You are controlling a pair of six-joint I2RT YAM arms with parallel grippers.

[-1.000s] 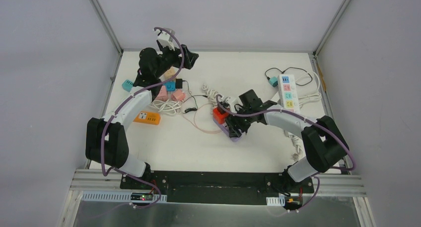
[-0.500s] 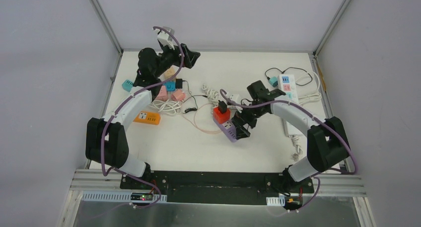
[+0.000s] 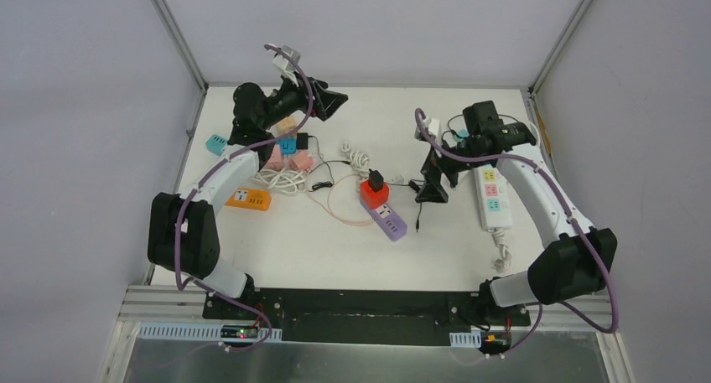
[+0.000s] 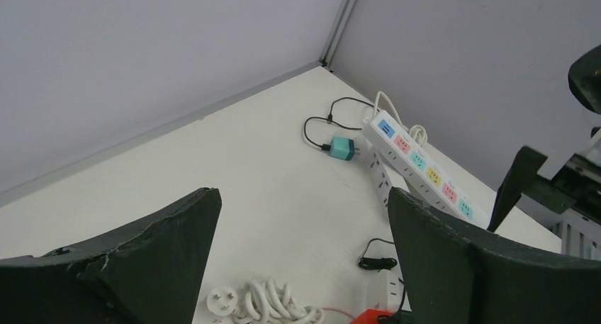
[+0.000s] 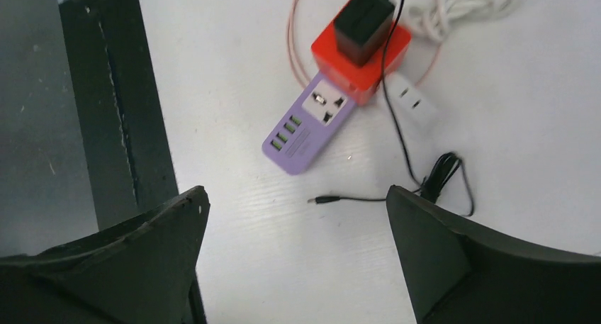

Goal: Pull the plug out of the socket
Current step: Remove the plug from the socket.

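Centre frame, the black plug (image 3: pixel 376 179) sits in the red socket (image 3: pixel 374 193). The right gripper (image 3: pixel 433 190) beside it and the left gripper (image 3: pixel 329 103), upper left, both gape wide, empty.

black plug (image 5: pixel 363 23), red adapter (image 5: pixel 354 81), purple strip (image 5: pixel 305 129); white strip (image 3: pixel 489 182), pastel-patched; teal charger (image 4: pixel 343 148), orange box (image 3: pixel 248 199), white table (image 3: pixel 335 253)

Left arm (image 3: pixel 220 178) and right arm (image 3: pixel 538 192): white links, black joints, purple cable (image 3: pixel 289 56) looped along each; fingers (image 5: pixel 106 274) are matte black wedges.
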